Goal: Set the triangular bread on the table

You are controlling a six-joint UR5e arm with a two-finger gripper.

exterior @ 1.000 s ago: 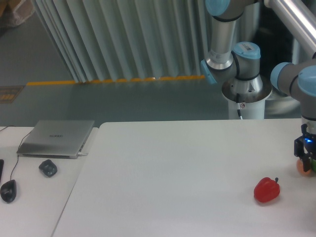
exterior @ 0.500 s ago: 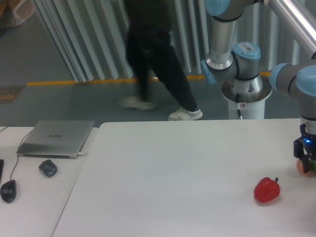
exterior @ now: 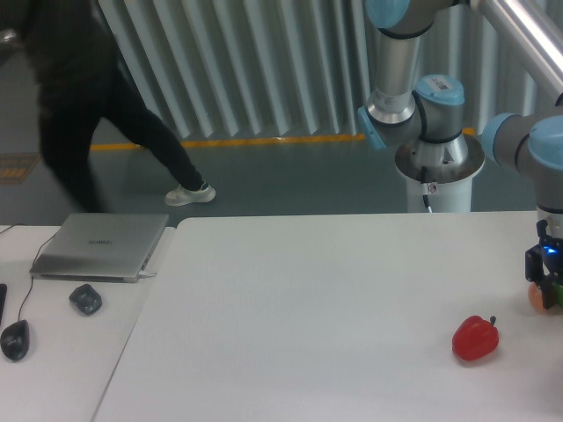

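claw [exterior: 547, 294] high, R edge of table [exterior: 308, 308] | red pepper [exterior: 475, 338] nearby

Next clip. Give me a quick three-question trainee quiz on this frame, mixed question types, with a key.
1. True or false: the red pepper lies on the white table.
2. Which is closest to the tool? A) laptop B) red pepper C) dark mouse
3. Fill in: the person walks behind the table on the image's ____ side.

Key: 1 true; 2 B; 3 left. The triangular bread cannot be made out; the tool sits at the right frame edge, its jaw state unclear.
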